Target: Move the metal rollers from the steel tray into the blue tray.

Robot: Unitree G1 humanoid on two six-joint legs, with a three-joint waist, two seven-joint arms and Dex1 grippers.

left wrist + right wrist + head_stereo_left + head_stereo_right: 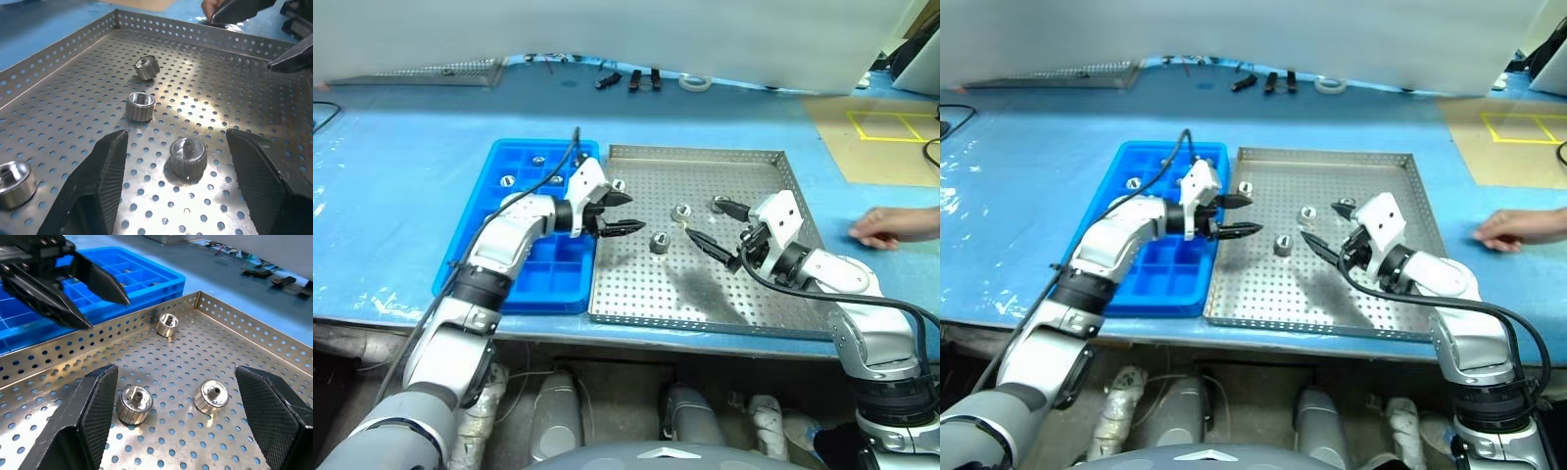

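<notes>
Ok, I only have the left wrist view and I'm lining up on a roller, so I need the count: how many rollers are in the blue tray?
Observer: I count at least three metal rollers in the blue tray, in its far compartments; the left arm hides part of it.
Operator: And the other arm, carrying one?
Observer: No, the right gripper is open and empty over the steel tray.
Operator: Anything nearby to watch?
Observer: A person's hand rests on the table, right of the steel tray.
</notes>
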